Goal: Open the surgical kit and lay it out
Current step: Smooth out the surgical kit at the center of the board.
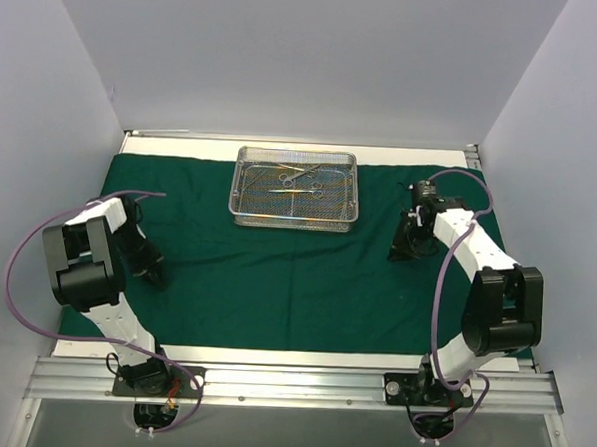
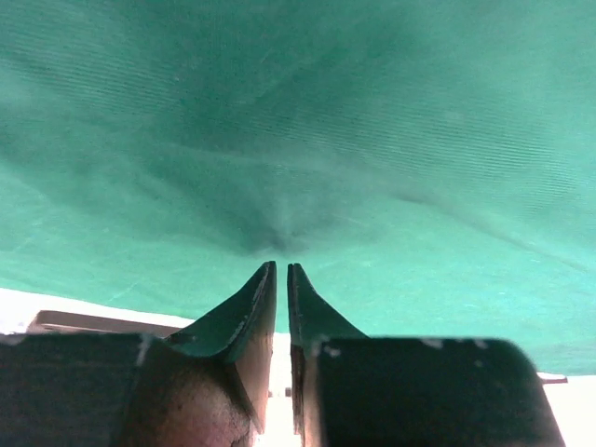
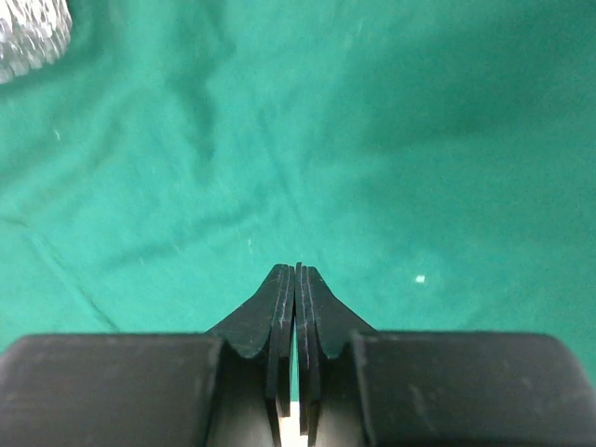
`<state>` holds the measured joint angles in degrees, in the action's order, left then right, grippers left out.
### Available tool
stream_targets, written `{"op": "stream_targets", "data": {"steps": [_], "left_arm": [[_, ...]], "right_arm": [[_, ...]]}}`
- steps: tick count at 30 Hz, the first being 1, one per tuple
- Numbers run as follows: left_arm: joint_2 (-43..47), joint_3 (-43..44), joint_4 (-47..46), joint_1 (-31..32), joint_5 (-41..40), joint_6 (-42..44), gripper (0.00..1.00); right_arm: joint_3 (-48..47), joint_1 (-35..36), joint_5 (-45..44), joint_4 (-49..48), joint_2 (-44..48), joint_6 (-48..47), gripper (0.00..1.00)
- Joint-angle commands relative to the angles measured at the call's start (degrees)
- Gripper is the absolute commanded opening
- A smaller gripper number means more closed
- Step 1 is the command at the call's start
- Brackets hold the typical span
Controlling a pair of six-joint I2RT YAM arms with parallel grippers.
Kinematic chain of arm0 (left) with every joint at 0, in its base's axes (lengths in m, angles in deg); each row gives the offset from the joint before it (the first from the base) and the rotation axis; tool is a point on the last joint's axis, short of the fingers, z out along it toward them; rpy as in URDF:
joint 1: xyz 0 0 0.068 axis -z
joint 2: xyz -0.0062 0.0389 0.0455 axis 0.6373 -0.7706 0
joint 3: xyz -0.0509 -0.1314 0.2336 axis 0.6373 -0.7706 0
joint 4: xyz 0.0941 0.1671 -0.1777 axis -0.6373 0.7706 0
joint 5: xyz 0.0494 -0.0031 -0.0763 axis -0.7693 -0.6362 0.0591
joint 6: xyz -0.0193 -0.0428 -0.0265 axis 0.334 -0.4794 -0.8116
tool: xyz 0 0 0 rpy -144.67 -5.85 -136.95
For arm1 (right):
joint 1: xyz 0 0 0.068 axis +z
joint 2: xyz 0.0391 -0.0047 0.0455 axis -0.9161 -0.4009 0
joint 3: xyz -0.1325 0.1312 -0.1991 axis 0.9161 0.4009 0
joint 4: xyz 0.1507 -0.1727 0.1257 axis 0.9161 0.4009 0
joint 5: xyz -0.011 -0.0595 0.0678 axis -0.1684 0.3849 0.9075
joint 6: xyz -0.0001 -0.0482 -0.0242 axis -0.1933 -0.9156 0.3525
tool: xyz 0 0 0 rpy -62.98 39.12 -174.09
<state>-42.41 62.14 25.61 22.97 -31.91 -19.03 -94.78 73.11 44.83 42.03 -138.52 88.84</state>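
Observation:
The dark green drape (image 1: 275, 282) of the surgical kit lies spread flat over the table. On its far middle stands the silver wire-mesh tray (image 1: 294, 221), holding small steel scissor-like instruments (image 1: 299, 183). My left gripper (image 1: 154, 274) rests low over the drape's left part. In the left wrist view its fingertips (image 2: 282, 267) stand a narrow slit apart with nothing between them, just behind a small pucker in the cloth (image 2: 279, 233). My right gripper (image 1: 405, 251) is over the drape's right part, its fingers (image 3: 296, 267) pressed together and empty. A corner of the tray (image 3: 28, 33) shows at its far left.
White table (image 1: 271, 357) shows as a bare strip along the drape's near edge, with the aluminium rail (image 1: 290, 388) carrying both arm bases below it. Pale enclosure walls close in the left, right and back. The table edge (image 2: 56, 307) appears under the left fingers.

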Motion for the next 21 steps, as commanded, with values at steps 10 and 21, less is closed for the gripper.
{"op": "stream_targets", "data": {"steps": [10, 21], "left_arm": [[-2.1, -0.2, -0.9, -3.2, 2.2, 0.3, 0.17], [-2.8, -0.2, 1.0, -7.8, 3.2, 1.1, 0.17]], "right_arm": [[8.7, -2.1, 0.4, -5.0, -7.8, 0.2, 0.0], [12.5, -4.9, -3.2, -2.1, -4.0, -0.7, 0.0]]}}
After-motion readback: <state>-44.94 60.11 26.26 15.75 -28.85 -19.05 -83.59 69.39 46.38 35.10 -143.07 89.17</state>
